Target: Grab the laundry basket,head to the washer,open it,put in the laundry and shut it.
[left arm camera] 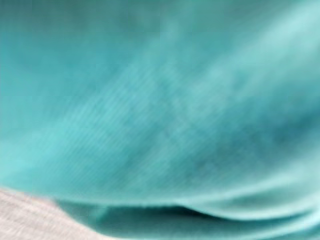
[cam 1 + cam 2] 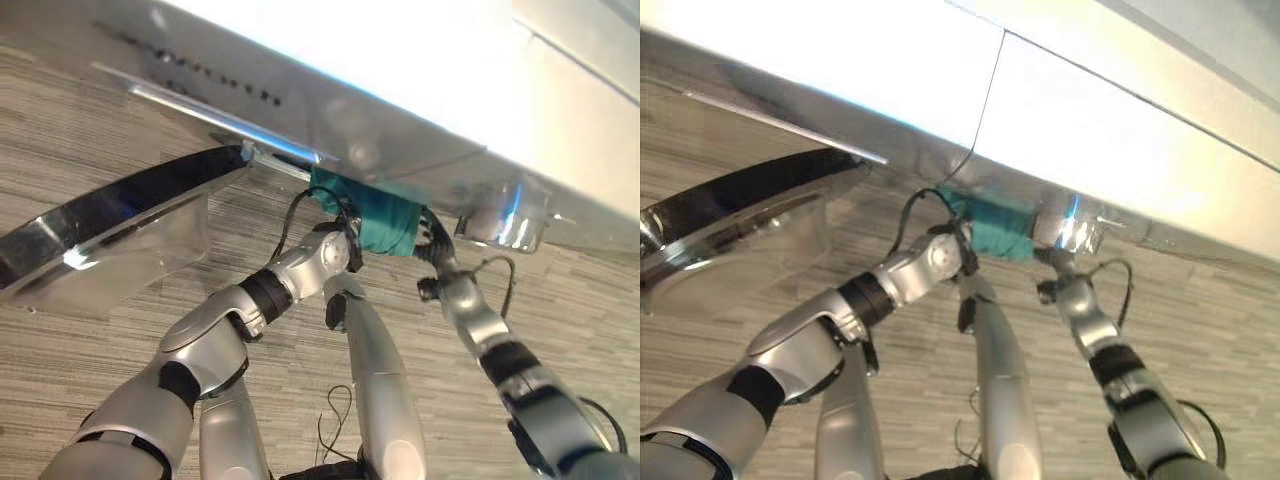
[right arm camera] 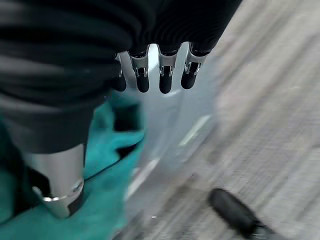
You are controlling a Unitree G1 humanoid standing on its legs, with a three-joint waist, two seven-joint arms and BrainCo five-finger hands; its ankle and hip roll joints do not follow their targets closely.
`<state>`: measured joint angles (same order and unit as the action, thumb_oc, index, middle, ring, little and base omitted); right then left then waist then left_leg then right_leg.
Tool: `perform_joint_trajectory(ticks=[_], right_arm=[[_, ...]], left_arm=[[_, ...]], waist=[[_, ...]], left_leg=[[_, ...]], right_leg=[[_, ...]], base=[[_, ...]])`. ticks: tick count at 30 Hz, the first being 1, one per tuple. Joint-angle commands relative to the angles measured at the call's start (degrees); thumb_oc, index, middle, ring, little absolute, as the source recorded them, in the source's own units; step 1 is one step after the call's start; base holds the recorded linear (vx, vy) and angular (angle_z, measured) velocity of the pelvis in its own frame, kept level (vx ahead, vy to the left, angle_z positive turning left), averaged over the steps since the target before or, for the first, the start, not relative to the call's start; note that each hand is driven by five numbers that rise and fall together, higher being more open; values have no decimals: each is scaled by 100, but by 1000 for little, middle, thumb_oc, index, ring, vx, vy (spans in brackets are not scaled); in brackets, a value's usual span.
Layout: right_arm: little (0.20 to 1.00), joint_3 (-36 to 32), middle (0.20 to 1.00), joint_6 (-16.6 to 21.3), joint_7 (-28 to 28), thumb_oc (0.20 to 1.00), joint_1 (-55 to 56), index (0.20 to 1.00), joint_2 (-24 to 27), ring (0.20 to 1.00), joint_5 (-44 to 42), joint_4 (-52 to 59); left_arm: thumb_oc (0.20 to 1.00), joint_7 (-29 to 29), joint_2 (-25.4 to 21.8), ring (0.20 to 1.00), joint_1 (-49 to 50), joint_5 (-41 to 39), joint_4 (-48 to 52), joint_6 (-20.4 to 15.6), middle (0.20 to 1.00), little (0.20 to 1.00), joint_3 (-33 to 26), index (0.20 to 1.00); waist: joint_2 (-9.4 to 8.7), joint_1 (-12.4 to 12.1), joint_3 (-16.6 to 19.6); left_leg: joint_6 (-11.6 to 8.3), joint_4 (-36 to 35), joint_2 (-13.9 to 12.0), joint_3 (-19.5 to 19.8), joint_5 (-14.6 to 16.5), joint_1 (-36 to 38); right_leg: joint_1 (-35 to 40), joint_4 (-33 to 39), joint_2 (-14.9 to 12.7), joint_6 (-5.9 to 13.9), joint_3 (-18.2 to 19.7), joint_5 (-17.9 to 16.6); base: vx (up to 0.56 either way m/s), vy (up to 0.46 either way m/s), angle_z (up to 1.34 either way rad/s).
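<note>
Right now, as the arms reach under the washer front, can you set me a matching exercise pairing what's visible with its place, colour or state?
Things:
1. teal cloth
2. round glass washer door
3. right hand
4. wood-grain floor

Descriptions:
a. swung open, on the robot's left
b. bunched at the opening of the white washer
c. grey, striped
d. fingers relaxed, beside the cloth

Pairs: 1-b, 2-a, 3-d, 4-c
</note>
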<state>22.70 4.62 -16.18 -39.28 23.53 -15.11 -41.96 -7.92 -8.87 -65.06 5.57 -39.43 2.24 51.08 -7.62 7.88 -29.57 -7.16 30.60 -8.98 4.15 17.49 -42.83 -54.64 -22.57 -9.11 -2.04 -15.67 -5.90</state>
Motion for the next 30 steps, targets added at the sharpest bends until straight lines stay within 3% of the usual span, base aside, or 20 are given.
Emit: perform_joint_trajectory(ticks=[1, 3, 12, 15, 16, 17, 18, 26, 27, 30], right_arm=[[1000, 10, 1000, 208, -136, 1000, 41, 1000, -69, 1000, -368, 110], [1000, -150, 1000, 305, -311, 1000, -644, 1000, -270, 1000, -828, -151], [1000, -139, 1000, 452, -53, 1000, -1198, 1000, -782, 1000, -1961, -918], [1000, -286, 1000, 659, 327, 1000, -1374, 1000, -1216, 1000, -3107, -1516], [1000, -286, 1000, 669, 342, 1000, -1387, 1000, -1214, 1000, -3123, -1536], [429, -349, 429, 722, 389, 429, -1420, 429, -1266, 429, -3296, -1632], [200, -445, 200, 796, 379, 200, -1456, 200, -1321, 200, -3462, -1699], [200, -983, 200, 1117, 117, 200, -2043, 200, -1157, 200, -3986, -2277], [200, -1203, 200, 1351, -30, 200, -2106, 200, -1056, 200, -4073, -1979], [200, -1333, 200, 1554, -245, 200, -2073, 200, -964, 200, -3914, -1507]], left_arm=[[1000, -278, 490, 1000, -110, -3, 246, -213, 1000, 1000, -274, 1000], [1000, -479, 518, 1000, -160, -245, 207, -219, 1000, 1000, -403, 1000], [1000, -724, 543, 1000, -96, -620, 156, -187, 1000, 1000, -625, 1000], [1000, -791, 652, 1000, -129, -669, 169, -171, 1000, 1000, -682, 1000], [1000, -793, 653, 1000, -132, -671, 167, -172, 1000, 1000, -678, 1000], [1000, -821, 682, 1000, -140, -671, 142, -178, 1000, 1000, -689, 1000], [1000, -838, 728, 1000, -147, -707, 116, -181, 1000, 1000, -714, 1000], [1000, -914, 726, 1000, -63, -908, 181, -261, 1000, 1000, -773, 1000], [1000, -964, 557, 1000, 97, -910, 410, -282, 1000, 1000, -870, 1000], [1000, -982, 434, 1000, 236, -907, 582, -282, 1000, 1000, -951, 1000]], waist=[[386, -26, -22], [530, -154, -22], [633, -333, -22], [726, -479, -22], [728, -478, -22], [758, -499, -22], [784, -515, -22], [1013, -663, -22], [1059, -703, -22], [1058, -710, -22]], left_leg=[[931, -457, 238, -105, 604, 755], [902, -475, 331, -69, 548, 672], [852, -539, 372, 78, 409, 555], [816, -570, 400, 197, 337, 486], [816, -570, 400, 203, 336, 482], [814, -568, 413, 221, 326, 465], [812, -569, 427, 237, 313, 453], [786, -601, 504, 314, 240, 382], [784, -614, 524, 332, 226, 373], [781, -637, 530, 343, 220, 382]], right_leg=[[-248, -105, -150, 1012, 171, 246], [-251, -55, -200, 1010, 156, 235], [-213, 13, -277, 986, 27, 217], [-203, 8, -315, 998, -73, 241], [-204, 8, -316, 998, -79, 242], [-211, 7, -329, 1002, -86, 246], [-214, 8, -334, 1004, -95, 254], [-247, 0, -401, 1027, -136, 289], [-251, -6, -414, 1028, -149, 300], [-253, 2, -419, 1026, -150, 306]], base=[[-32, 26, 20], [-43, 27, 12], [-24, -19, 10], [-29, -32, 10], [-22, -22, 7], [-11, -2, 10], [-17, -9, 13], [-17, -4, 15], [-14, -13, 8], [-5, -4, 4]])
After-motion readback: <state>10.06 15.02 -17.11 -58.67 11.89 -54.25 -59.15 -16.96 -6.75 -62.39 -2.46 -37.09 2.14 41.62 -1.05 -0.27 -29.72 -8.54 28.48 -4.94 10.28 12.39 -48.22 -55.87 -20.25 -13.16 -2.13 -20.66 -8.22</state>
